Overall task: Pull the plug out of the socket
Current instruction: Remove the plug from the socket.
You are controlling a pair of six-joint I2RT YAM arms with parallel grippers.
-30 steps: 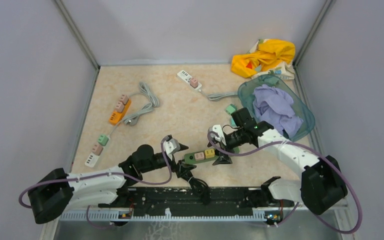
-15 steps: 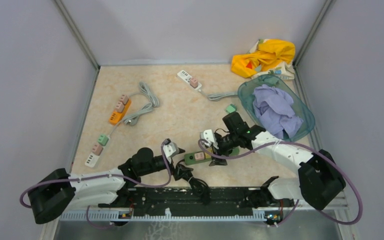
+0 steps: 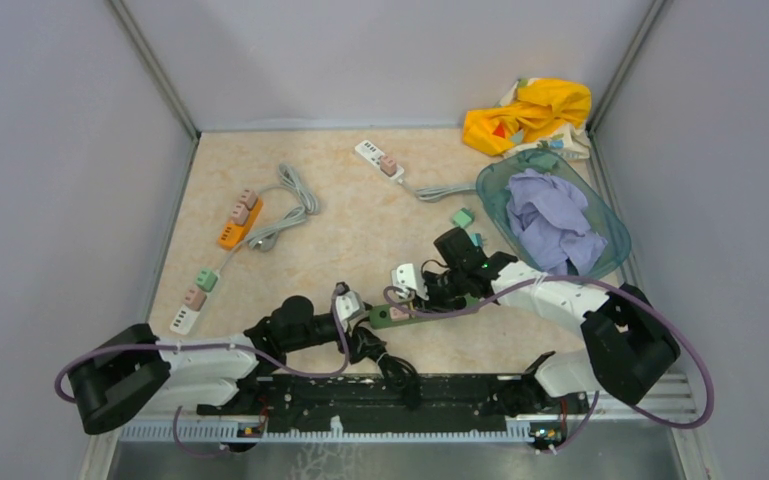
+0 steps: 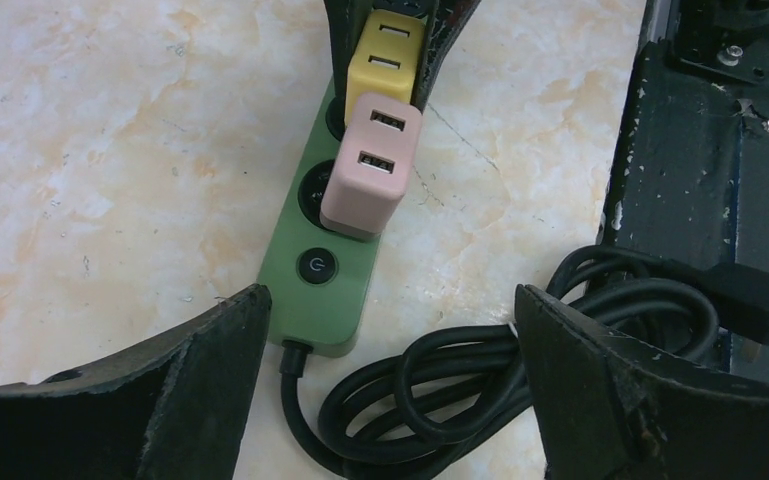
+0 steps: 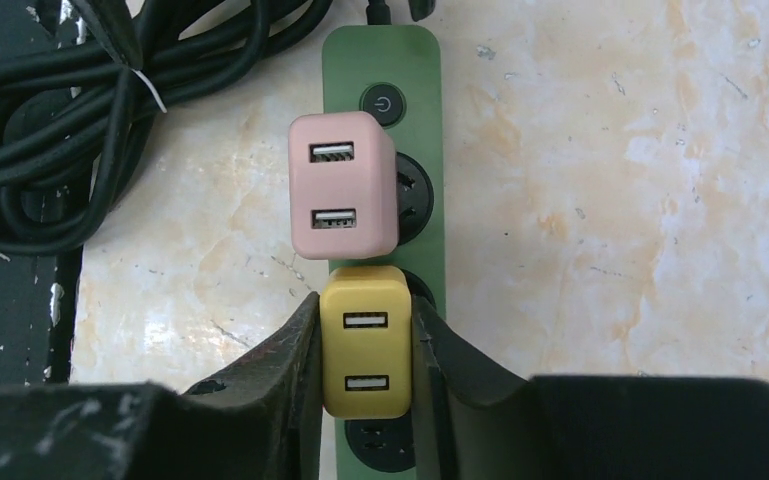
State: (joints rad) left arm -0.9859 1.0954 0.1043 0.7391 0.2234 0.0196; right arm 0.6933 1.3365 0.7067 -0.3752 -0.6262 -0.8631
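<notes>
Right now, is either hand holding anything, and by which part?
The right hand pinches the yellow plug by its two side faces, as it sits in the green power strip. The left hand is open, holding nothing.

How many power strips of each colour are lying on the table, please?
Orange plastic power strip: 1
White plastic power strips: 2
Green plastic power strip: 1
Total: 4

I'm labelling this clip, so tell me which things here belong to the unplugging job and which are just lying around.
Job: green power strip, yellow plug, pink plug, right gripper, left gripper.
Lying about: orange power strip, white power strip, teal basket, purple cloth, yellow cloth.
</notes>
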